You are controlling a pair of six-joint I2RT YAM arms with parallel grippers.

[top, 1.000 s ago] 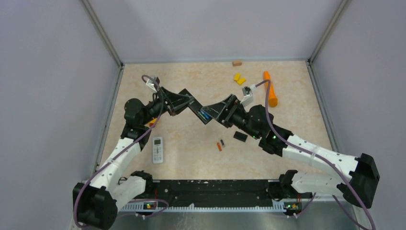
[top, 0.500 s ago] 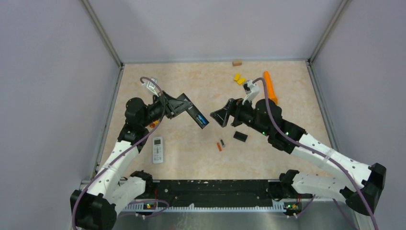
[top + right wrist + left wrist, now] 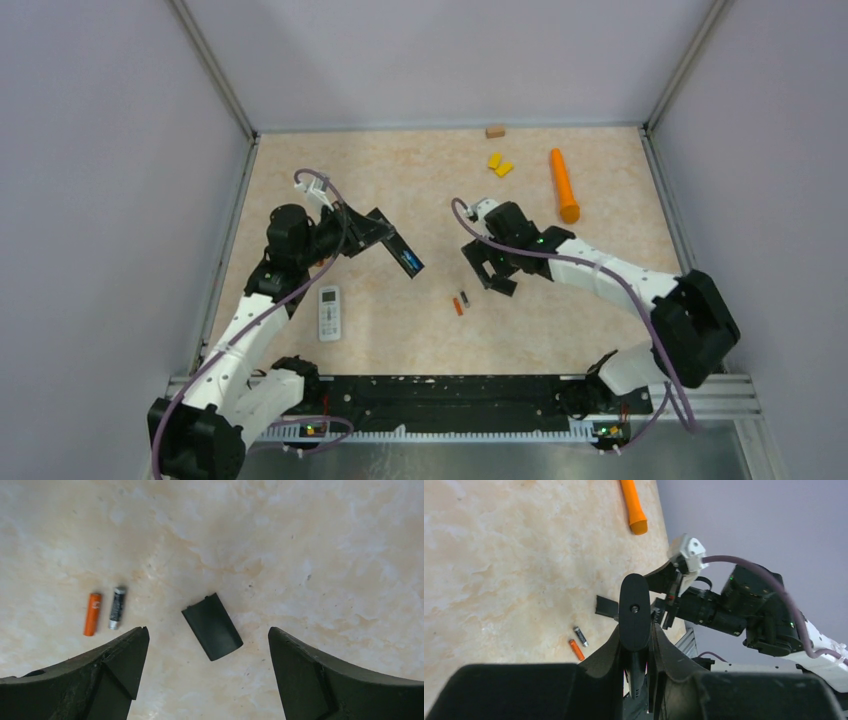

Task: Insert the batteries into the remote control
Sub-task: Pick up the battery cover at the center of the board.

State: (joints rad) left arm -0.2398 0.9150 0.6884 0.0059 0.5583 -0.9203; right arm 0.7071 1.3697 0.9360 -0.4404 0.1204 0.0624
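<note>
Left end effector (image 3: 637, 650) pinches the slim black plastic remote control (image 3: 634, 605) aloft, likely presenting its compartment; right end effector (image 3: 207, 630) hangs spread over the curved black plastic cover (image 3: 214, 635), mid-frame.

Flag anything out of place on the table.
A black cover, likely a remote's battery door, lies detached under the open right gripper; beside it an orange battery and a dark battery lie loose.

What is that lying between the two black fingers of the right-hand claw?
A small black curved plastic cover, flat on the marbled table, seen in the right wrist view. The thin orange battery lies outside them.
</note>
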